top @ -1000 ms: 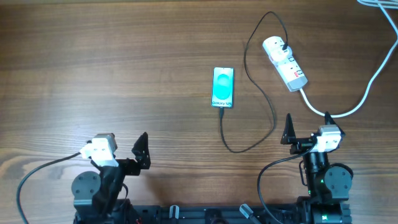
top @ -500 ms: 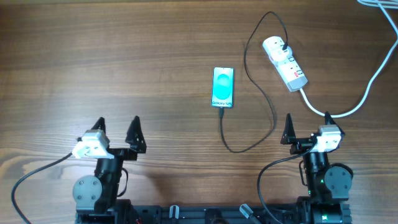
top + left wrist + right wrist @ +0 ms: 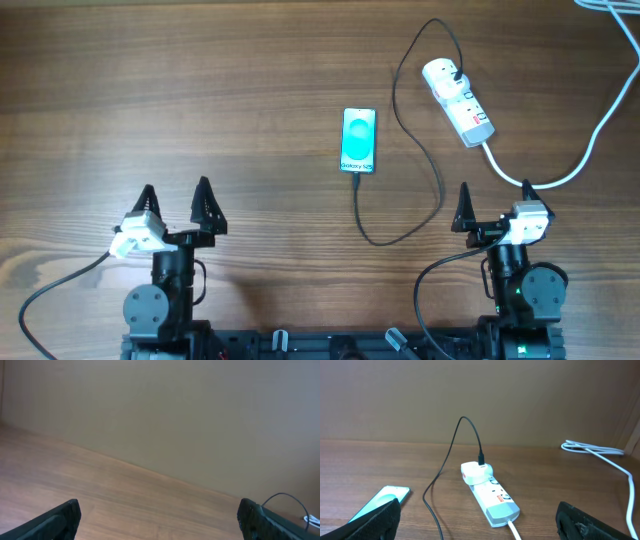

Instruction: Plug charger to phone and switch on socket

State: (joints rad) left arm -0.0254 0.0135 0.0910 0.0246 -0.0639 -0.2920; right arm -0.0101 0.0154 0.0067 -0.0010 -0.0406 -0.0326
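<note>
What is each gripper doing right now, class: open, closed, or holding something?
Left gripper: open, holding nothing.
Right gripper: open, holding nothing.

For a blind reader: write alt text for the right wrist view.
A white power strip lies mid-frame, a black cable plugged into its far end. A phone lies lower left, a white cord at right; the right gripper is open.

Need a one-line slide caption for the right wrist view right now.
Open right gripper frames the socket with the charger plugged in; phone lies lower left.
</note>
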